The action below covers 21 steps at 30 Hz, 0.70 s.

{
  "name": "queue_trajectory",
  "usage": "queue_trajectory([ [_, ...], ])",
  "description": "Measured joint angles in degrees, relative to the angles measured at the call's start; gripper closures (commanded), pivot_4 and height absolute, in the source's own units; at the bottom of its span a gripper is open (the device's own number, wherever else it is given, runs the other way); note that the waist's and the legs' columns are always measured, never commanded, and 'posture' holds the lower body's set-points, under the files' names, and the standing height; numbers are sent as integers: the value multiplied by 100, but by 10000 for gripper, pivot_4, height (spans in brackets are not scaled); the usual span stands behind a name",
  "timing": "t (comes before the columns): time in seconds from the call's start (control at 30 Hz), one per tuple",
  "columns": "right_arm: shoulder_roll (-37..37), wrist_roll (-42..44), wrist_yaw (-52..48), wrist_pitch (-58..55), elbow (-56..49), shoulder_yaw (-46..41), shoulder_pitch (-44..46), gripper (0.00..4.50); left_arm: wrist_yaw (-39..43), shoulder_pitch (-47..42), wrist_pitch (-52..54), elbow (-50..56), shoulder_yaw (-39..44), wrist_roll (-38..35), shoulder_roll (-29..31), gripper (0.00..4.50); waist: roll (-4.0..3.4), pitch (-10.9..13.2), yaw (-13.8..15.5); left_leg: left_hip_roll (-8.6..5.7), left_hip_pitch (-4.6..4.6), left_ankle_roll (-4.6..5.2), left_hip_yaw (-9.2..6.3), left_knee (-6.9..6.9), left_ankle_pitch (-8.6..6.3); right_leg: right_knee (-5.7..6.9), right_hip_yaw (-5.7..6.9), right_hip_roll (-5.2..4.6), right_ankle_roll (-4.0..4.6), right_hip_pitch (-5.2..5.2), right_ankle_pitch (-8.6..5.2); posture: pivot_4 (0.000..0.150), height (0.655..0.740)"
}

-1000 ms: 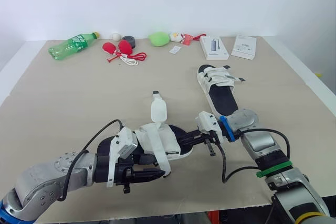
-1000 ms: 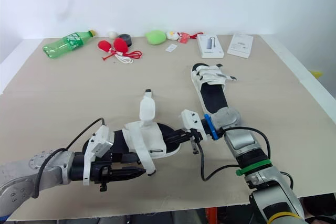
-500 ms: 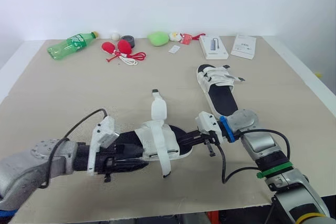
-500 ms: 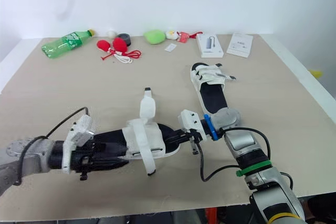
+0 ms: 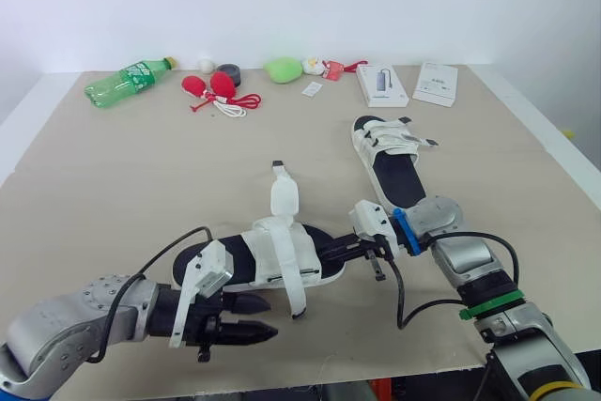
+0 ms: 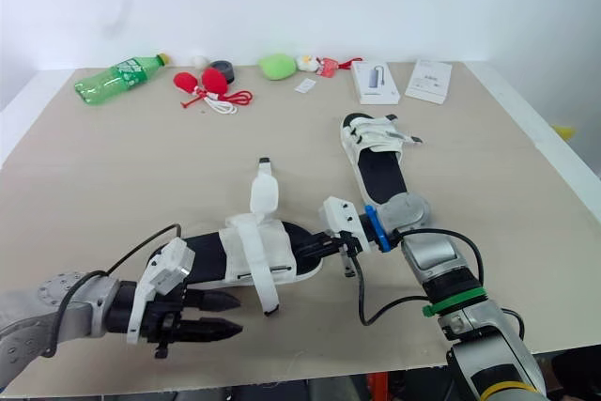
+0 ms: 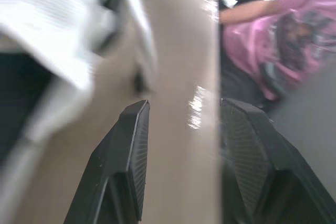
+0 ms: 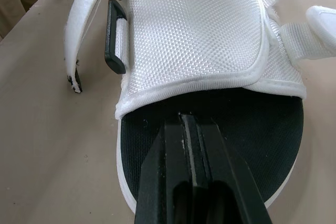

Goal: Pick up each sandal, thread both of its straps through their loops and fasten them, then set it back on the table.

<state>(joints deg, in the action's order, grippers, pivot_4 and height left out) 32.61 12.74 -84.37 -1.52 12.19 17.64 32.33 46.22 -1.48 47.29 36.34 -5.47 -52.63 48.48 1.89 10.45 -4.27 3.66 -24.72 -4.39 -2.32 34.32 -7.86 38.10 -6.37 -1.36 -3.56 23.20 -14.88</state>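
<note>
The near sandal [image 5: 272, 249], white with a black footbed, lies flat near the table's front edge. One strap [image 5: 285, 196] sticks out on the far side and another strap [image 5: 297, 294] hangs loose on the near side. My right gripper [image 5: 326, 253] is shut on the sandal's toe rim [image 8: 157, 182]. My left gripper [image 5: 272, 318] stands open just in front of the sandal's heel half, with nothing between its fingers [image 7: 131, 145]. A second sandal [image 5: 390, 152] lies further back on the right.
Along the table's back edge lie a green bottle [image 5: 127, 82], red objects with a cord [image 5: 214, 87], a black roll [image 5: 230, 72], a green lump [image 5: 284, 69] and two white boxes [image 5: 382, 84] [image 5: 437, 83]. A person in pink [image 7: 273, 40] is beyond the front edge.
My left gripper has drawn back from the sandal's heel toward the table's front edge and now stands clear of it. The right gripper keeps its hold on the toe.
</note>
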Motion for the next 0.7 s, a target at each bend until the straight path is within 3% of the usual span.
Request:
queue_trajectory([
  [0.2, 23, 0, 33, -63, -101, 1, -38, 45000, -199, -286, -82, -392, -387, 533, -748, 23067, 0, 0, 3, 0, -5, 2, -2, 0, -1, 1, 0, 2, -5, -6, -1, 1500, 7400],
  [0.43, 75, -1, 62, -98, -165, 3, -57, 45000, -243, -468, -101, -521, -551, 779, -1115, 23067, 0, -1, 2, -2, -5, 2, -3, 5, -1, 1, -1, 1, -6, -9, 1, 1500, 7400],
  [0.53, 76, -2, 70, -101, -181, 7, -63, 45000, -228, -477, -103, -540, -560, 832, -1160, 30922, 0, -1, 2, -2, -5, 2, -4, 5, -1, 1, -1, 2, -6, -10, 1, 1500, 7400],
  [0.6, 76, -2, 72, -105, -189, 8, -65, 45000, -200, -477, -121, -539, -561, 846, -1184, 40750, 0, -1, 2, -2, -5, 3, -4, 5, -1, 1, -1, 2, -7, -10, 0, 1500, 7400],
  [0.7, 76, -2, 79, -108, -194, 7, -73, 45000, -175, -446, -123, -537, -566, 861, -1185, 44374, 0, -1, 2, -2, -4, 2, -5, 4, -1, 1, -1, 2, -7, -10, 0, 1500, 7400],
])
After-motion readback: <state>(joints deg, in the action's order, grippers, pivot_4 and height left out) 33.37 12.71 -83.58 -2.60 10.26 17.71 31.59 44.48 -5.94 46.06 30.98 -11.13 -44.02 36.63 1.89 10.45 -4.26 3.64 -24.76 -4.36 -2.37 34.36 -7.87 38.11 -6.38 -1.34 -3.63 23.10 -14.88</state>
